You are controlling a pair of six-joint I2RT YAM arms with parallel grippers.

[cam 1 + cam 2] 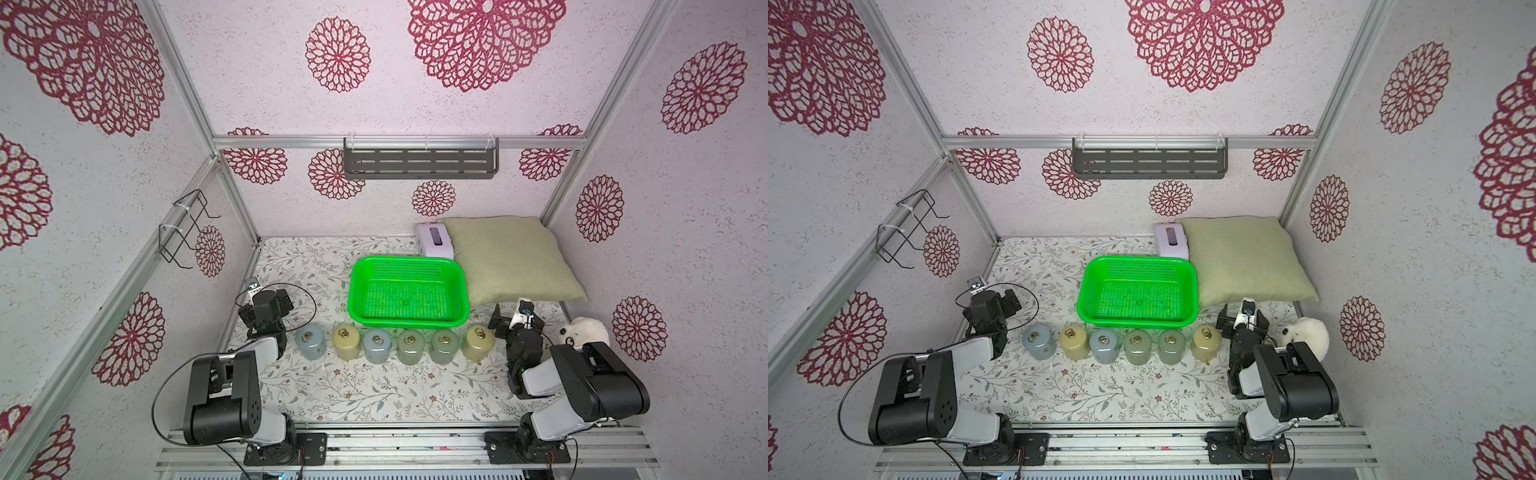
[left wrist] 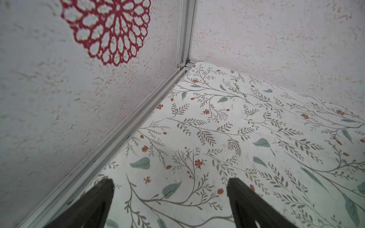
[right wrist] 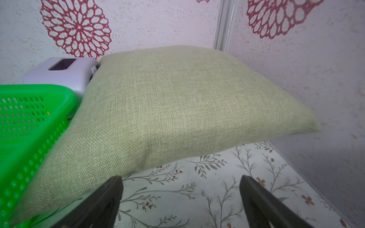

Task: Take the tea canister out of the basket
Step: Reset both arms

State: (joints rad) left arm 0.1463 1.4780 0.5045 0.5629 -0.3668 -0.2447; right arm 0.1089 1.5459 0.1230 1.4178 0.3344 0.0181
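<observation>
Looking down in both top views, I found the basket [image 1: 407, 261] empty with its mesh floor bare, so I'd say the job was not really started yet. All six canisters [image 1: 410, 345] stood upright on the table [image 1: 374, 395] in a row between the basket and the table's front edge, ring lids up, so every long axis was vertical. Couldn't tell which was the tea one tbh.

The left gripper [image 2: 169, 180] had its fingers spread wide with nothing between them. It was aimed at the table's back-left corner, away from the row, with the leftmost canister [image 1: 309, 341] just beside that arm. The right gripper [image 3: 180, 177] was wide and empty too, facing the pillow [image 3: 177, 102], with the rightmost canister [image 1: 479, 341] just beside it.
</observation>
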